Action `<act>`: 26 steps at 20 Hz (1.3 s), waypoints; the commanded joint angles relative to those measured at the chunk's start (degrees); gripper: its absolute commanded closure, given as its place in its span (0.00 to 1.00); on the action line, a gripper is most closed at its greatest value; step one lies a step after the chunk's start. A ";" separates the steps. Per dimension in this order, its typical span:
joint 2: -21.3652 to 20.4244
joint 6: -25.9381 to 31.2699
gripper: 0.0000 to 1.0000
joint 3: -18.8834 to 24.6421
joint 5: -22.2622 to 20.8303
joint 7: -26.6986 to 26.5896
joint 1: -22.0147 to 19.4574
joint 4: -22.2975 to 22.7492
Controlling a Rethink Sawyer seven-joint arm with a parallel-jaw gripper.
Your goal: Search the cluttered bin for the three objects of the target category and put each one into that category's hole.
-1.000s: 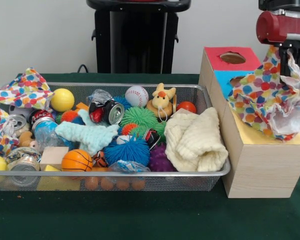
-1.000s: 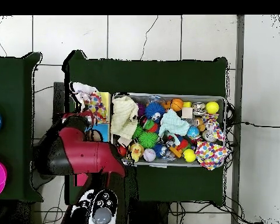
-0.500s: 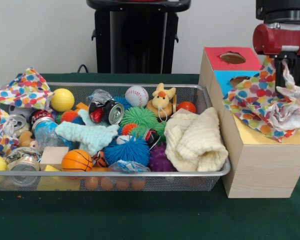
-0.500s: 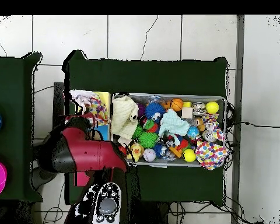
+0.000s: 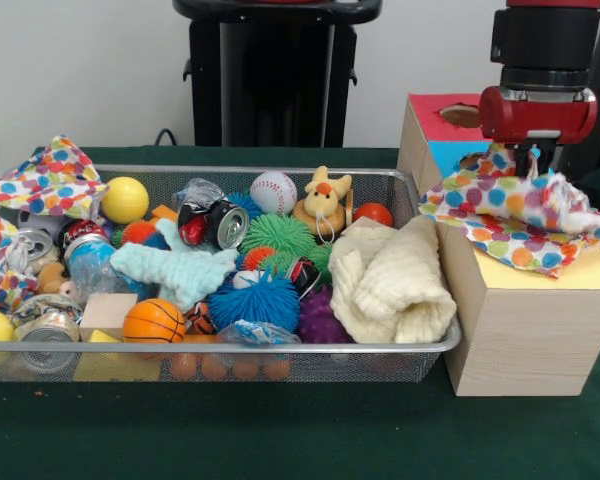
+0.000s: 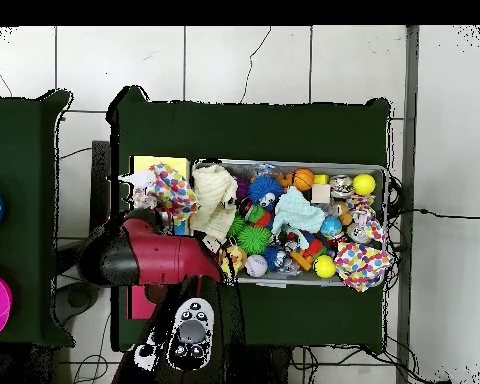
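bin point(image 5: 420, 352) crammed with toys point(image 5: 265, 300)

Polka-dot cloth point(image 5: 515, 212) draped across wooden box point(image 5: 525, 330) top.

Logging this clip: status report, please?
Gripper over the wooden box, fingers hidden. Polka-dot cloth draped on the box top, over the yellow section. Nothing else in the way.

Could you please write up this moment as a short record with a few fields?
holder: wire bin crowded with balls, cans and cloths
sorting box: wooden box beside the bin, with red, blue and yellow top sections
carried item: polka-dot cloth draped over the box top
gripper: above the cloth, fingers hidden
still in bin: cream cloth, basketball
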 commanded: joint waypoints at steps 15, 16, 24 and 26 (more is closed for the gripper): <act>3.35 -0.18 1.00 4.48 3.48 11.20 0.98 -8.87; 3.32 -1.10 1.00 4.22 3.19 11.26 1.20 -8.83; 0.84 1.14 1.00 5.03 3.53 10.28 0.29 -8.09; 0.44 1.84 1.00 5.48 3.25 9.42 -0.63 -8.18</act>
